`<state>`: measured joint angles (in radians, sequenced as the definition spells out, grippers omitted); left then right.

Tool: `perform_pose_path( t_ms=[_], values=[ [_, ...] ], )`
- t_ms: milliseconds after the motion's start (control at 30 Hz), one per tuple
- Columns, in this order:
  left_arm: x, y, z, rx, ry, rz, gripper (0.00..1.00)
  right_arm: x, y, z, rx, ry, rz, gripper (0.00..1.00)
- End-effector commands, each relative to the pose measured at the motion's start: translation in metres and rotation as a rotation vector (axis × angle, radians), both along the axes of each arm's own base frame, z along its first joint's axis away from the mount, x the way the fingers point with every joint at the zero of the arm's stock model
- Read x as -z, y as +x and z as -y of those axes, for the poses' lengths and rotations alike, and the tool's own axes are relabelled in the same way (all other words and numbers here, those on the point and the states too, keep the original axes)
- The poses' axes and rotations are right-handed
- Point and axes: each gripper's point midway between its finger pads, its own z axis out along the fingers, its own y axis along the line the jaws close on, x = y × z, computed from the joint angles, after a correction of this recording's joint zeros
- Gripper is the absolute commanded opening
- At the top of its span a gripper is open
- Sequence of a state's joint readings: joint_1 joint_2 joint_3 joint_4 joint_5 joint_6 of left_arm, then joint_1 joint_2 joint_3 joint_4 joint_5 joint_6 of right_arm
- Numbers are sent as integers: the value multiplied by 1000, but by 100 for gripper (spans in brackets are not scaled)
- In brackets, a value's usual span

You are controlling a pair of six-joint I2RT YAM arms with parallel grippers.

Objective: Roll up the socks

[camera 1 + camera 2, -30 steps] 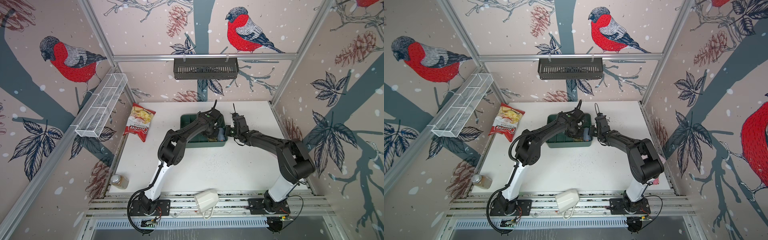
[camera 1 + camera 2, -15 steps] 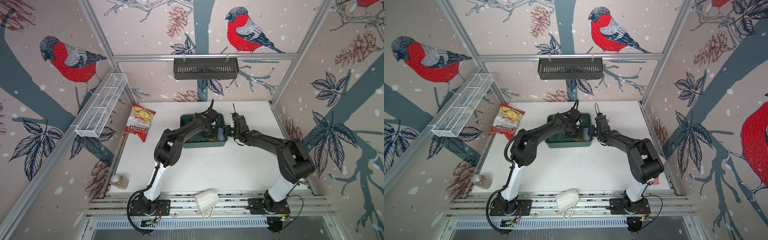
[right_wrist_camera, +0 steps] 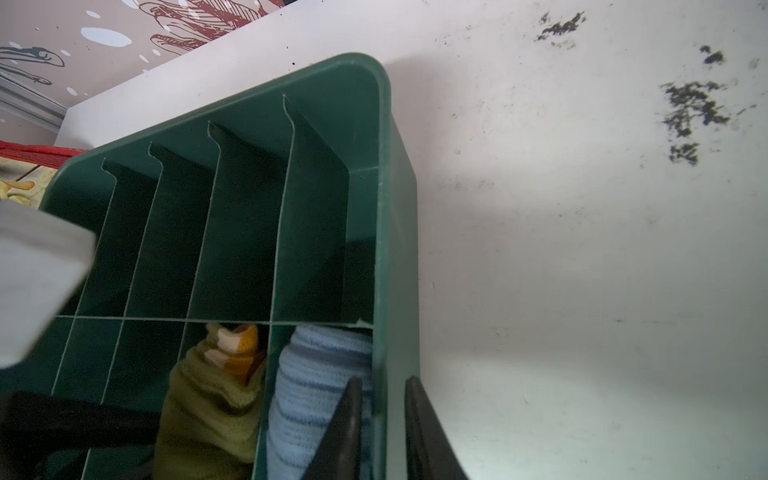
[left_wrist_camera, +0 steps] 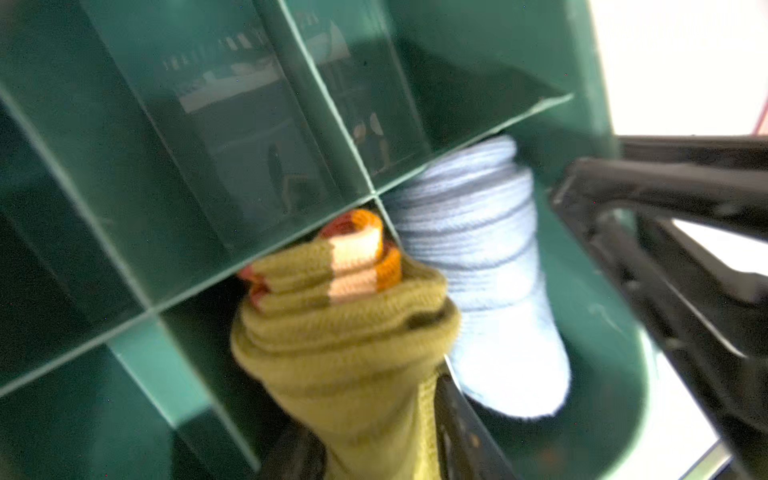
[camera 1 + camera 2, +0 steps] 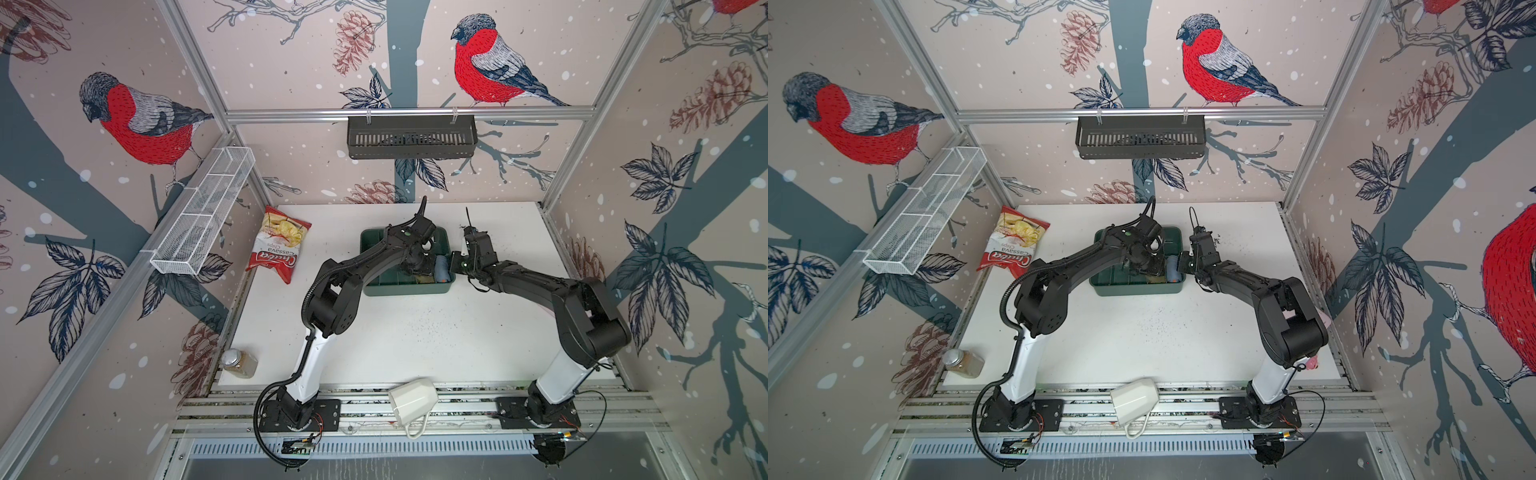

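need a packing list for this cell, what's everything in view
bin: one, dark green, table middle-back
olive-green socks: one roll, cream and orange stripes, in a bin compartment
sock roll: one, blue-grey, neighbouring compartment
chip bag: one, red and yellow, table's left side
jar: one, brown contents, front-left corner
wire basket: one, white, left wall
slotted basket: one, black, hung at back
mug: one, white, front, off the table
left tool: one, black, around the olive-green socks
right tool: one, black, straddling the bin's end wall

Olive socks [image 4: 345, 332] striped cream and orange; bin [image 4: 208, 145] dark green.
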<state>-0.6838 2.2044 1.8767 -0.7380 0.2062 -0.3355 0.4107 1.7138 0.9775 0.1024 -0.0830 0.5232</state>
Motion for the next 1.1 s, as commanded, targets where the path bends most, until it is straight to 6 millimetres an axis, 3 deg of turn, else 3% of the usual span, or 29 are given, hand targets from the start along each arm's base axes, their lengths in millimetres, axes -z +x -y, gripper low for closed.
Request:
perform_pose_path(
  t_ms=[0,333,667,767,933,1067],
  values=[
    [-13,2,7,20,-51,32,49,-3,-1,-1,-8,4,6,27],
    [-24,1,6,28,-76,50,53,-4,-1,-1,-7,1,11,42],
    [-48,1,-6,23,-191,84,57,-11,0,-1,-9,8,27,47],
    [-68,4,-15,4,-220,132,56,-19,0,1,-2,7,46,48],
    [-120,8,-34,-27,-292,253,54,-43,-2,6,12,7,103,48],
    [-147,5,-59,-73,-312,349,45,-64,-8,7,2,10,141,48]
  ],
)
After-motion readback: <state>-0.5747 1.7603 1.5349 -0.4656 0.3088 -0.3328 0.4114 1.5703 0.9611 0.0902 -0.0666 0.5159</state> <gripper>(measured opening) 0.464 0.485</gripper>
